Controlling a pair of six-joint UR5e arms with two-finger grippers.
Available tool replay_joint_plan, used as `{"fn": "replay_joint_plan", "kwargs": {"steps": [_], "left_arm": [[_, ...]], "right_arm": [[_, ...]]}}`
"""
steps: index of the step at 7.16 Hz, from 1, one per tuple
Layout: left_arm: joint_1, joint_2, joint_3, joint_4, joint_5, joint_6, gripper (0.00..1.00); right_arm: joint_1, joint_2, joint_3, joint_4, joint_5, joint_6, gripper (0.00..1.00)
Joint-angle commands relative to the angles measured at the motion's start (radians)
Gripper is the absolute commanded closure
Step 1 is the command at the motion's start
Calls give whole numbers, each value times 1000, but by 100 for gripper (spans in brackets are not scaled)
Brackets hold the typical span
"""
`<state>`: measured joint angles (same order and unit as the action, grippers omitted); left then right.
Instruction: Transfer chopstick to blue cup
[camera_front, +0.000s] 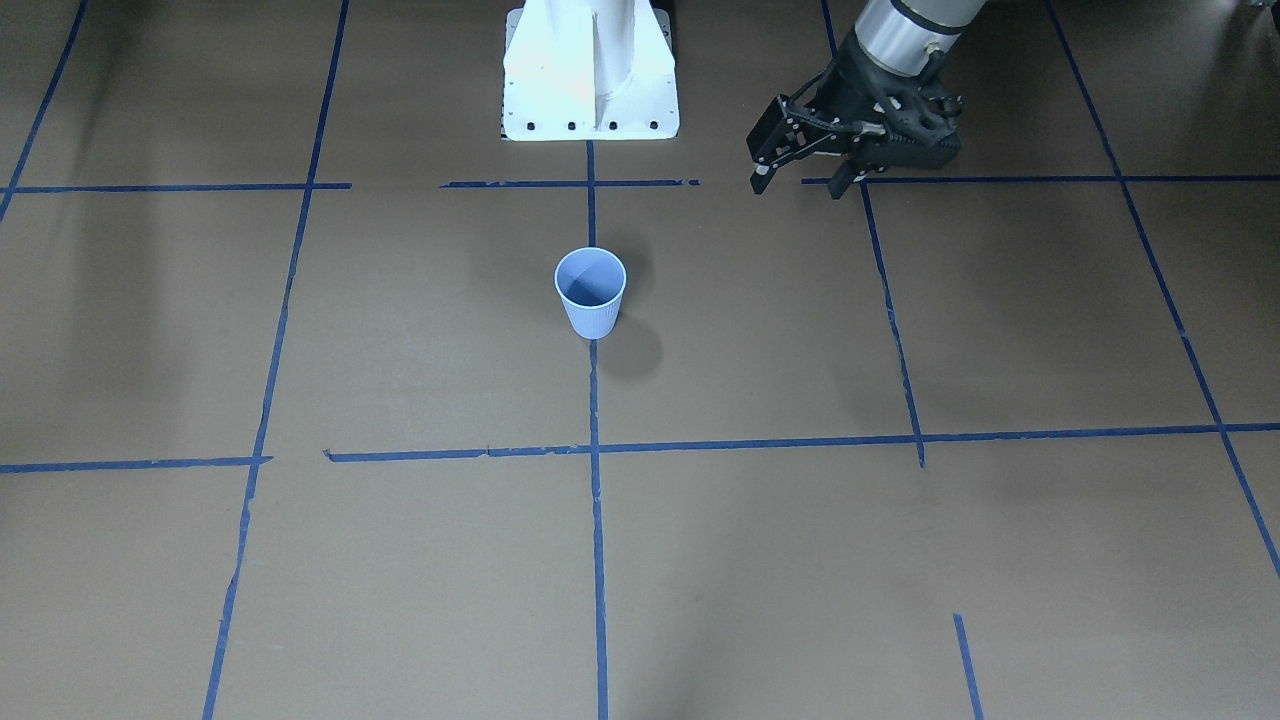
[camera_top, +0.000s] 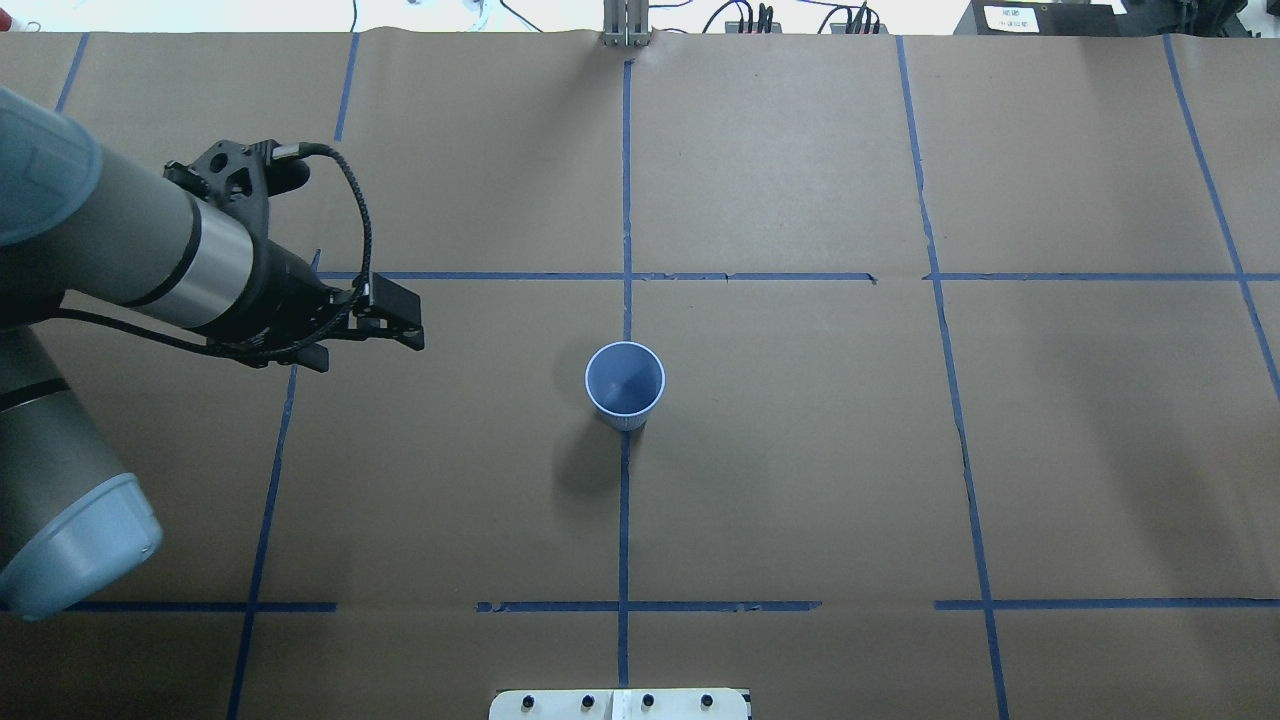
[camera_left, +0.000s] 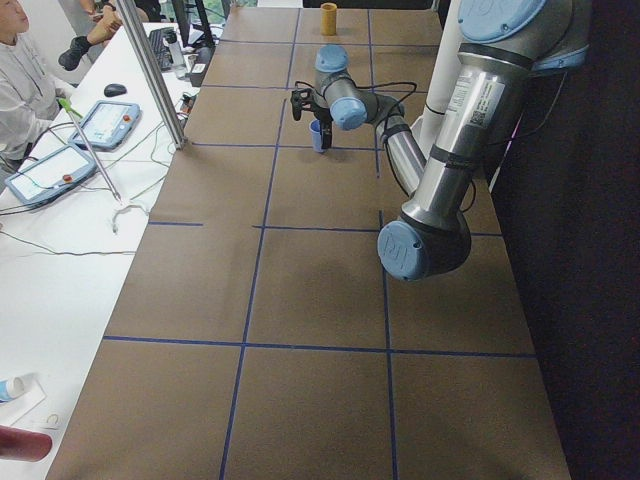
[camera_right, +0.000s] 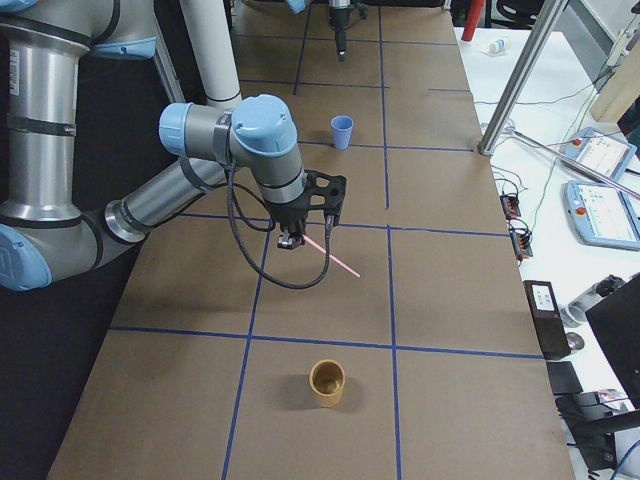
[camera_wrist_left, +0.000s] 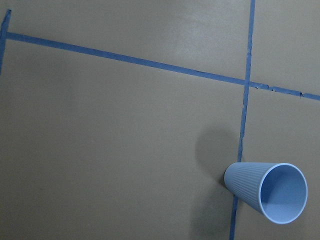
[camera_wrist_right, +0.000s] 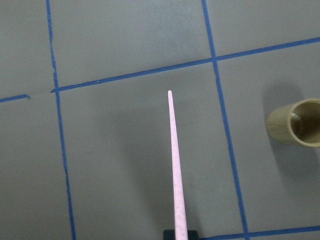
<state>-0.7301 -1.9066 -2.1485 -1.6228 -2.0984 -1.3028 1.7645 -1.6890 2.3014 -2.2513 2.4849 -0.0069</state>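
In the middle of the brown surface (camera_top: 800, 450), a blue cup (camera_top: 625, 385), standing up, right on a blue tape line (camera_top: 623, 520). A dark shadow (camera_top: 585, 470) just near and left of it. On the left, the big grey left arm (camera_top: 150, 250), reaching in. At its tip, the black left pincer (camera_top: 367, 354), fingers spread apart, pointing down, well apart from the cup. At the near edge, a white plate (camera_top: 620, 705) with small black dots.
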Motion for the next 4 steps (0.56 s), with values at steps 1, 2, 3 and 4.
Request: {"fn": "replay_joint_plan", "kwargs": {"steps": [1, 2, 3, 4], "left_arm": [[-21, 56, -16, -2, 0, 10, 0], [-26, 70, -16, -2, 3, 10, 0], [-34, 83, -16, -2, 5, 23, 0], [-48, 108, -17, -2, 3, 72, 0]], "right_arm": [[-167, 188, 1, 2, 92, 342, 95], [-260, 295, 1, 3, 94, 520, 95], [-372, 392, -3, 12, 95, 703, 94], [-498, 484, -13, 88, 92, 930, 94]]}}
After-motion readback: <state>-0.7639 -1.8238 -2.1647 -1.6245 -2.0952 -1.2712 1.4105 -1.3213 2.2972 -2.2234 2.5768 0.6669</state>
